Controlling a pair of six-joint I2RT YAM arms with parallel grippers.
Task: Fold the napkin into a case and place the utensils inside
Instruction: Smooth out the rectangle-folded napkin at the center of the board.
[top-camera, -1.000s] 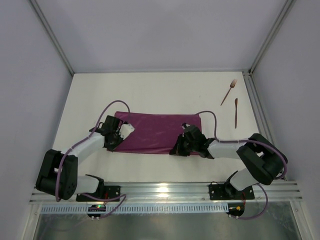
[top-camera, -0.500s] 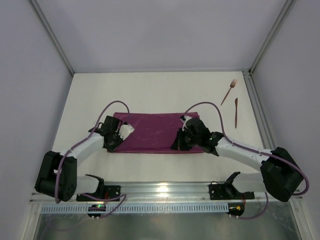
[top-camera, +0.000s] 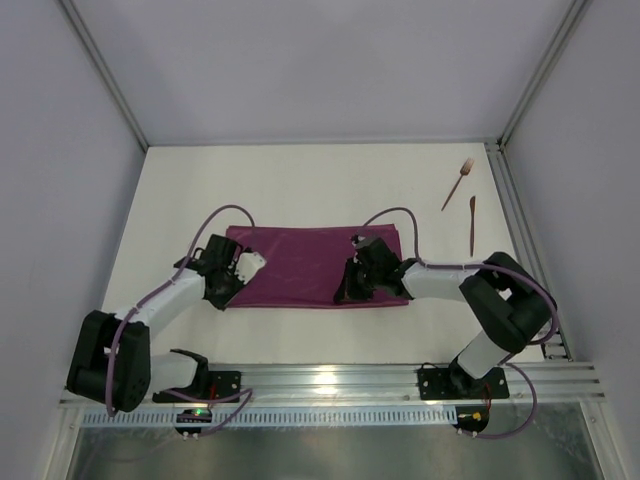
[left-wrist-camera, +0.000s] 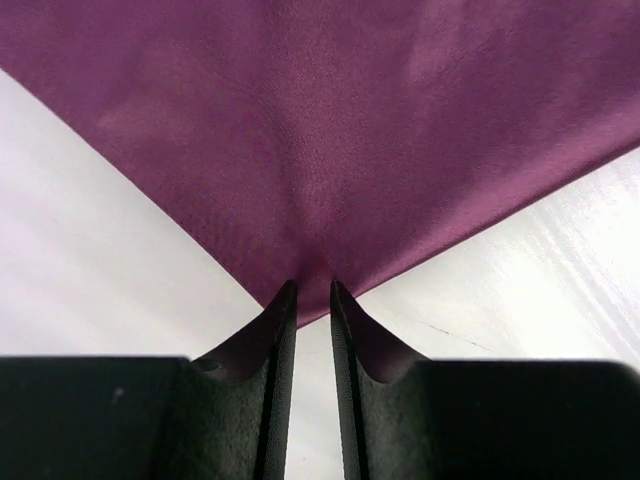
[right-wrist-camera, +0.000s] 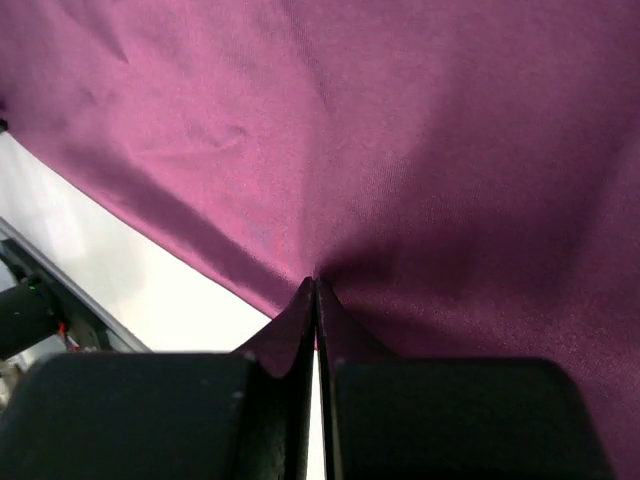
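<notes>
The plum-purple napkin lies on the white table as a flat rectangle. My left gripper is at its near left corner. In the left wrist view the gripper has its jaws slightly parted, and the napkin's corner tip lies between the fingertips. My right gripper is at the near edge, right of the middle. In the right wrist view it is shut on the napkin, and the cloth puckers at the tips. The utensils lie far right: fork and knife.
A metal rail runs along the near table edge by the arm bases. Grey walls close in the left, back and right sides. The right arm's elbow sits near the right wall.
The left jaws have parted a little at the corner. The right gripper carried its pinch of cloth slightly away, and the right arm's elbow has drawn back in.
</notes>
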